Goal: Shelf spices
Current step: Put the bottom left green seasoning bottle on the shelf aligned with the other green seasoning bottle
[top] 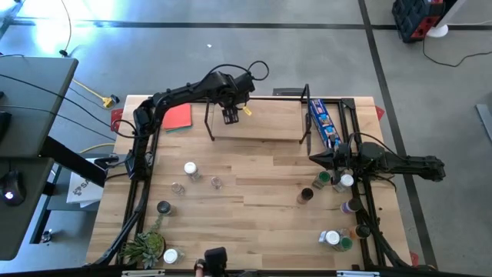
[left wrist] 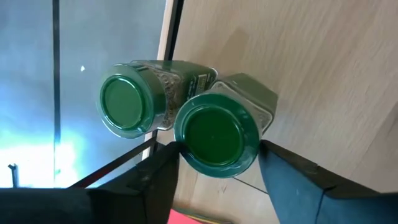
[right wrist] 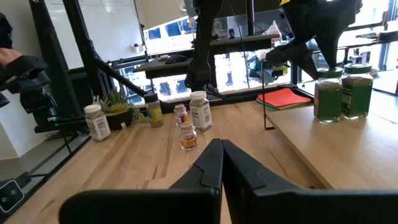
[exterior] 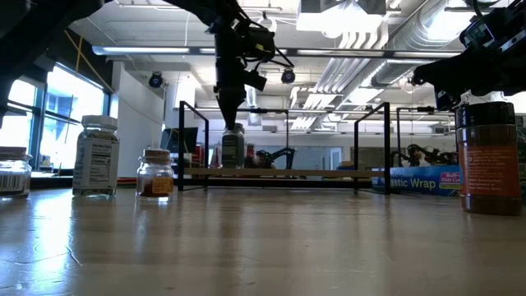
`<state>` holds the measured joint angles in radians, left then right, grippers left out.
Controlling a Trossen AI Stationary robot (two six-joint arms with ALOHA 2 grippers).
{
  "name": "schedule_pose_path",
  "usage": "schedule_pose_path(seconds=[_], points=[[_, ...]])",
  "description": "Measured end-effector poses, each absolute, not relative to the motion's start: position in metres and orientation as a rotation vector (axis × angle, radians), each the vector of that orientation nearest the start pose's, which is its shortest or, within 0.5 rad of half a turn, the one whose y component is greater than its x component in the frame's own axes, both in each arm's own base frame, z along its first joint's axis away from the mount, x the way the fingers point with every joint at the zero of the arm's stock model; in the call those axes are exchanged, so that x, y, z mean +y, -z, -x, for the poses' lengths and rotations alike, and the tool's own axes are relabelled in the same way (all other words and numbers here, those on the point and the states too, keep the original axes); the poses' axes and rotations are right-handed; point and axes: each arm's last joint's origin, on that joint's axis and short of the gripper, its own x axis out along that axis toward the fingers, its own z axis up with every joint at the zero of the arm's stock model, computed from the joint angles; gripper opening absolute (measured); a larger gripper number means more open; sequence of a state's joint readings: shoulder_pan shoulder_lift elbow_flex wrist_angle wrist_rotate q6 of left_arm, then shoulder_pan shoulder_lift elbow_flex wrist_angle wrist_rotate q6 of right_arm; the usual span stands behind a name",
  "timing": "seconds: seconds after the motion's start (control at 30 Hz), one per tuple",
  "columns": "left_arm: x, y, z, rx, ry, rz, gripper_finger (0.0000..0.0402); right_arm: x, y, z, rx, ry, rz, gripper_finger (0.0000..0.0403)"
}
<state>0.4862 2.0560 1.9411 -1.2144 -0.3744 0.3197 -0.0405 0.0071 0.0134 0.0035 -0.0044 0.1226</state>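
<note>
Hovering over light-wood shelf [top: 261,129]: left end effector [left wrist: 217,163] | fingers part open around green-lidded glass spice jar [left wrist: 217,137], touching unclear | right end effector [right wrist: 222,163] closed, empty.

Two green-lidded jars [right wrist: 341,93] crowd the shelf [top: 261,127] at its left end; its board lies bare rightward to the black frame [top: 305,115].
</note>
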Motion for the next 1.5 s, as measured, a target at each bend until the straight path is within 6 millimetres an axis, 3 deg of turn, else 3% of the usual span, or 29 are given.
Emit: schedule_pose_path(seconds=[0.47, 0.73, 0.93, 1.2, 1.5], points=[[0.203, -0.277, -0.363, 1.452, -0.505, -0.141, 0.0141, -0.004, -0.168, -0.097, -0.012, 0.035, -0.122, 0.0000], [0.197, -0.281, -0.352, 1.549, -0.496, -0.151, 0.0167, -0.004, -0.168, -0.097, -0.011, 0.035, -0.122, 0.0000], [0.193, -0.301, -0.344, 1.492, -0.515, -0.170, 0.0188, -0.004, -0.168, -0.097, -0.011, 0.035, -0.122, 0.0000], [0.191, -0.303, -0.348, 1.409, -0.433, -0.099, 0.0172, -0.004, -0.168, -0.097, -0.012, 0.035, -0.122, 0.0000], [0.166, -0.304, -0.372, 1.295, -0.349, -0.145, 0.0115, -0.004, -0.168, -0.097, -0.012, 0.035, -0.122, 0.0000]])
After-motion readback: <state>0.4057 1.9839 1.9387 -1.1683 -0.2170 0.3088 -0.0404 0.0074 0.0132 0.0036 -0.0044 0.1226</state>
